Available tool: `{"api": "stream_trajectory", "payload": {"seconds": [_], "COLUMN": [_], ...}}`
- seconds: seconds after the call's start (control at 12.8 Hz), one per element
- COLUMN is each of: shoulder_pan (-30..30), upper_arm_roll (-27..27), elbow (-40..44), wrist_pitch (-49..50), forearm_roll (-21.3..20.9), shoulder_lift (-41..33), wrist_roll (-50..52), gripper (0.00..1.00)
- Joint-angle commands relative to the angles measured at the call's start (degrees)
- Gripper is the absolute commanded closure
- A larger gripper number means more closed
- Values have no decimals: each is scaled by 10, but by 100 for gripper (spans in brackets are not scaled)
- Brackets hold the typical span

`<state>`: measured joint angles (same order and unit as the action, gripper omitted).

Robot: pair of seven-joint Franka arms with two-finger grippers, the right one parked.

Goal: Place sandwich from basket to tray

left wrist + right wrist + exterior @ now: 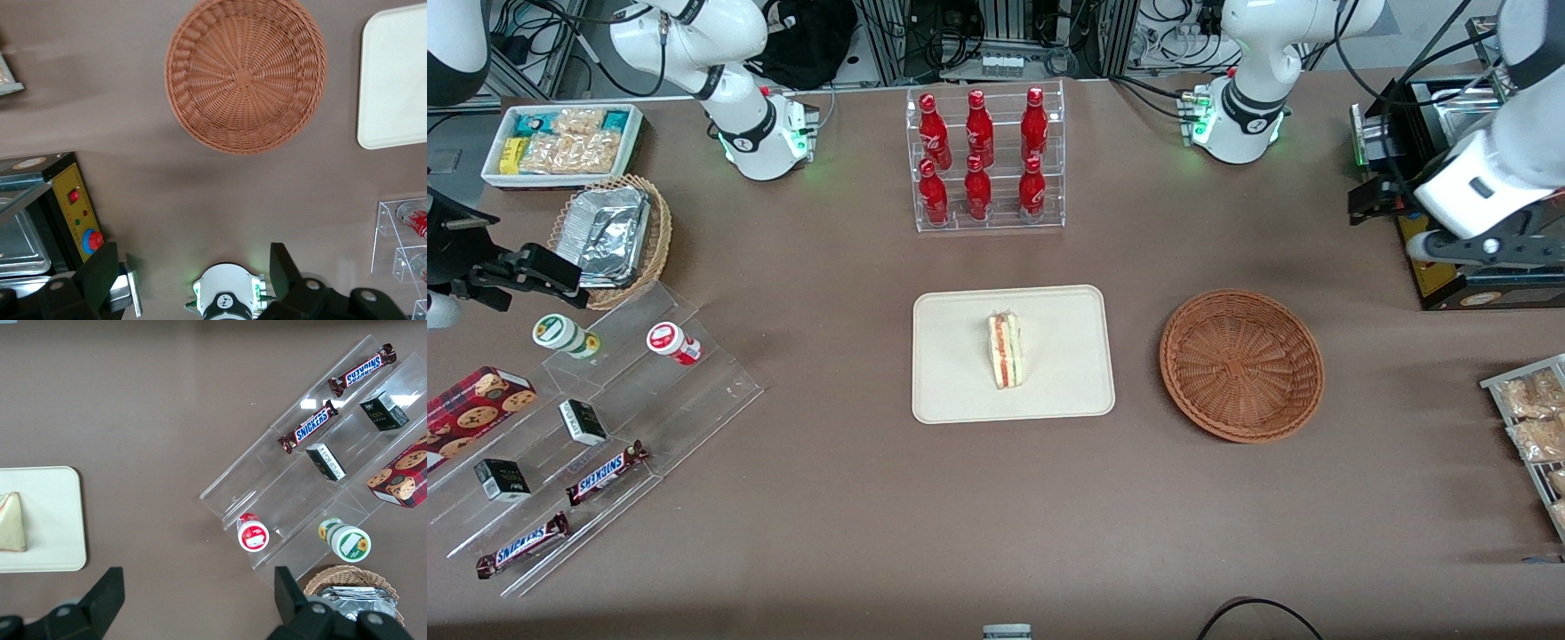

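Observation:
The sandwich (1006, 349), a pale wedge with red and green filling on its cut edge, lies in the middle of the cream tray (1067, 391); its corner also shows in the right wrist view (12, 521). The reddish-brown woven basket (1241, 364) stands beside the tray toward the working arm's end and holds nothing (245, 73). My gripper (1380, 197) hangs high above the table at the working arm's end, farther from the front camera than the basket and well apart from it. Its fingers (101, 267) are spread wide, open, with nothing between them.
A yellow control box with a red button (77, 217) and a metal appliance sit under my gripper. A clear rack of red bottles (983, 160) stands farther from the front camera than the tray. Snack shelves (596, 444), a foil-container basket (609, 236) and a white bin (560, 142) lie toward the parked arm's end.

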<state>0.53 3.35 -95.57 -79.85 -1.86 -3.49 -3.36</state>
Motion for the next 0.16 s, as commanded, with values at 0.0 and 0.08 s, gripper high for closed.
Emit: {"api": "stream_trajectory", "payload": {"seconds": [0.0,0.08], "shoulder_pan": [5,5], "upper_arm_roll": [-10,-11], "elbow": [17,17], "wrist_pitch": [14,10], "forearm_roll": [5,3], "shoulder_lift": [-7,-8], "wrist_roll": [-10,-9], "gripper": [0,0]}}
